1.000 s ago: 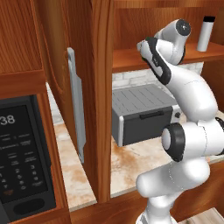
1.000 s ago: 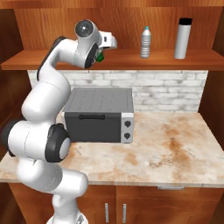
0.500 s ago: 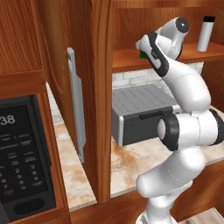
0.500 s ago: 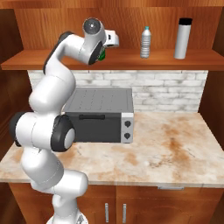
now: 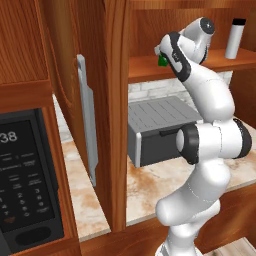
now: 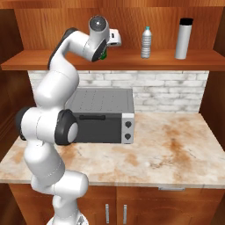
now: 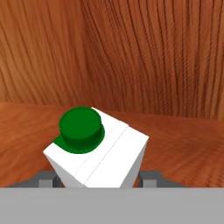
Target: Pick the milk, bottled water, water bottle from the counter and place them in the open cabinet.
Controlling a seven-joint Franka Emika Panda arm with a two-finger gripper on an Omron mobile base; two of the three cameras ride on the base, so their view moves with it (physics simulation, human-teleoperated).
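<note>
My gripper [image 6: 107, 52] is shut on the milk [image 7: 98, 155], a white carton with a green cap, and holds it just above the plank shelf [image 6: 132, 60] of the open cabinet, at its left part. A green bit of the milk [image 5: 162, 61] shows under the hand. The bottled water [image 6: 146, 42] stands on the same shelf, right of the hand. The water bottle [image 6: 183, 38] stands further right, and it also appears in the left base view as the silver water bottle [image 5: 235, 38]. The counter is in view.
A grey toaster oven [image 6: 103, 115] sits on the stone worktop [image 6: 176, 149] below the shelf, backed by white brick. The cabinet door [image 5: 65, 90] with its long silver handle [image 5: 87, 125] stands open at left. A black microwave [image 5: 25, 185] is at lower left.
The arm has straightened upward and carried the hand with the milk a little further in over the shelf. Both bottles have stayed put.
</note>
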